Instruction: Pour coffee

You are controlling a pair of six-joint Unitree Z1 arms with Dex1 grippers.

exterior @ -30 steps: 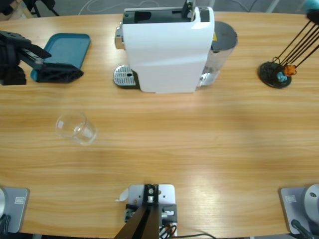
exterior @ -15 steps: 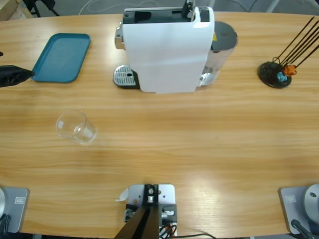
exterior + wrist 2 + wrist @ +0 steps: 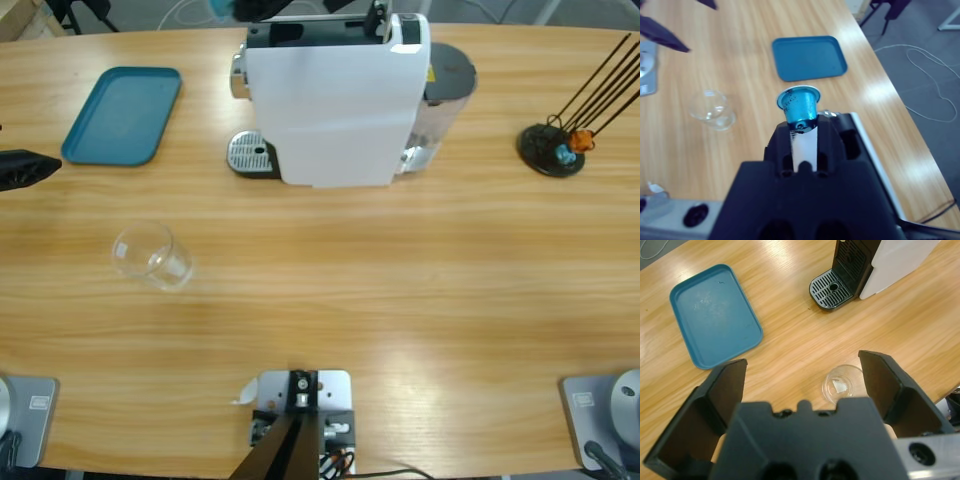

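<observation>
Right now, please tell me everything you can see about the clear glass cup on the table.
The glass cup is small, made of clear, see-through material, with a round rim and a thicker base. It looks empty; no dark liquid shows inside. It stands by itself on the bare wooden table, in front of the blue tray and to the side of the coffee machine. Nothing touches it. In the left wrist view it lies between the open jaws of the left pincer, which is well above it.

The table (image 3: 400,300) is smooth, shiny wood. The cup (image 3: 150,256) is clear glass. The coffee machine (image 3: 335,95) is glossy white plastic.
</observation>
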